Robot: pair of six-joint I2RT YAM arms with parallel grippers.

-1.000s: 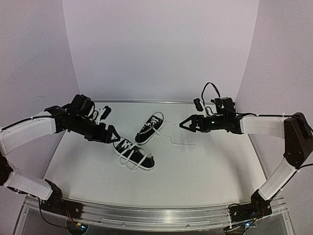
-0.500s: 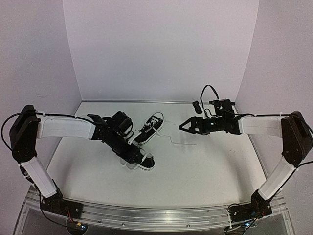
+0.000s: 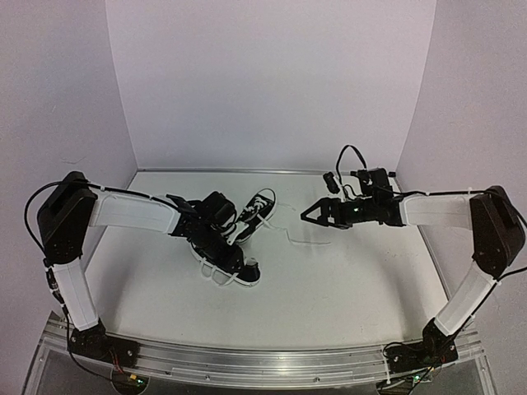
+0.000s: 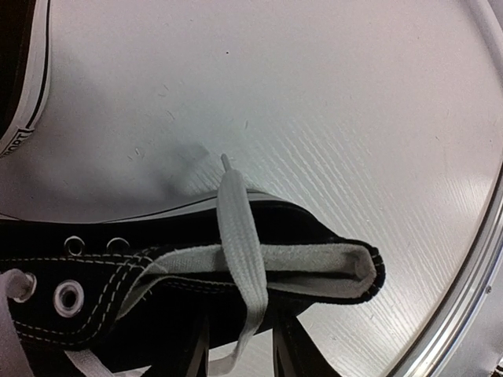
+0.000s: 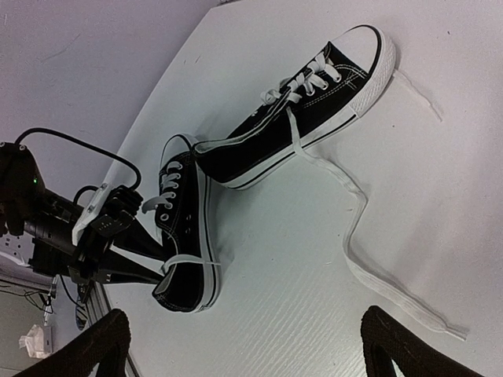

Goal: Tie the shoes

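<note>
Two black shoes with white laces lie mid-table: the far shoe (image 3: 255, 211) (image 5: 302, 118) and the near shoe (image 3: 247, 276) (image 5: 185, 236). My left gripper (image 3: 233, 253) (image 4: 240, 339) is down at the near shoe's heel (image 4: 314, 236). A white lace (image 4: 236, 228) drapes across the heel collar and hangs in the narrow gap between the two fingers, untouched by either. The right wrist view shows the same fingers (image 5: 145, 243) against the heel. My right gripper (image 3: 307, 216) (image 5: 247, 345) hovers wide open to the right of the far shoe, holding nothing.
A long loose lace (image 3: 292, 236) (image 5: 354, 228) from the far shoe snakes across the white table (image 3: 346, 280) toward the right gripper. The far shoe's white sole (image 4: 31, 71) lies close to the near shoe. White walls close off the back and sides.
My left arm has swung in from the left and come down over the near shoe's heel, and its jaws have narrowed around the lace. The right gripper has barely moved.
</note>
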